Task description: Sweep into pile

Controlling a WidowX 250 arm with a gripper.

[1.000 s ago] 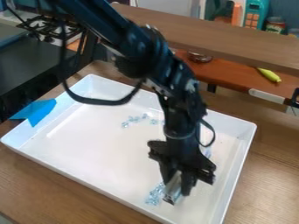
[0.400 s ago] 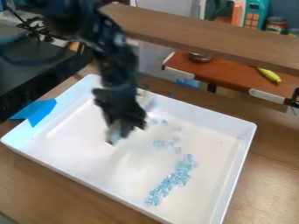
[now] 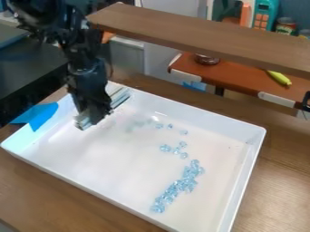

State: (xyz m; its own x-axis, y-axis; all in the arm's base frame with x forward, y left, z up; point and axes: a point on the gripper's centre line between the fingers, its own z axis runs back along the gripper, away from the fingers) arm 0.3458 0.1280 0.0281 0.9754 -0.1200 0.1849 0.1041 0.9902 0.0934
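Toward the near right corner of the tray (image 3: 205,121): beads (image 3: 176,186) in a slanted strip, loose ones scattered up toward the far edge. Gripper (image 3: 97,112) by the far left corner, jaws clamped on the bar (image 3: 84,122). Tape (image 3: 40,115) on the left edge.

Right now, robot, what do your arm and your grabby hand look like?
My arm is black, with thick, chunky joints up high and a few pale, shiny glints. My gripper is black too, and it looks blocky, with bumpy edges. I can't make out any markings on them.
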